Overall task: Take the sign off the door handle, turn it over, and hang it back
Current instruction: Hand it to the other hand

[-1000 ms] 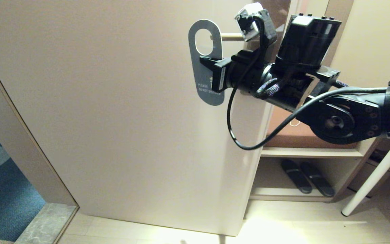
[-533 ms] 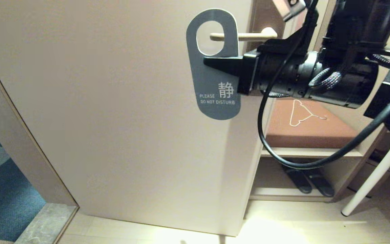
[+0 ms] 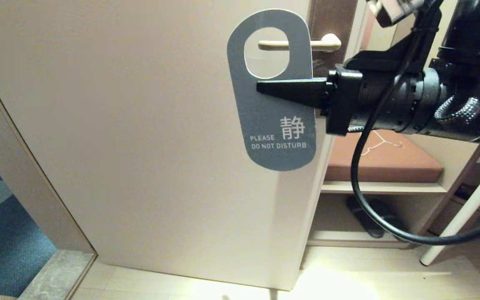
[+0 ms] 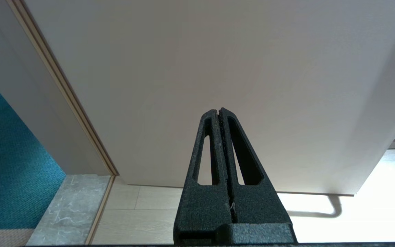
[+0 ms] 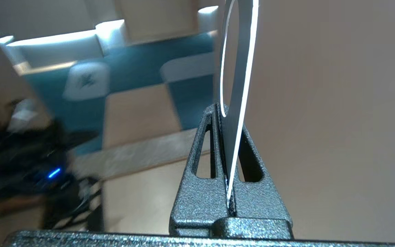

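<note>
The right hand (image 3: 265, 88) pinches the sign (image 3: 273, 125) clear of the door handle (image 3: 298, 43); the left hand (image 4: 219, 113), parked low, is pressed together.

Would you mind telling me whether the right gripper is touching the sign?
Touching. In the right wrist view the sign runs edge-on between the right gripper fingers, which are shut on it with no gap.

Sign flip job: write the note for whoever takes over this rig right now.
Right gripper: shut on the sign, pinching it just below the oval hole.
Left gripper: shut, empty, parked low facing the door.
Sign: upright, grey "DO NOT DISTURB" face toward the head camera; the door handle shows through its hole, and the sign is clear of the lever's tip.
Done: sign gripped.
Left: turn it over, hang it back.
</note>
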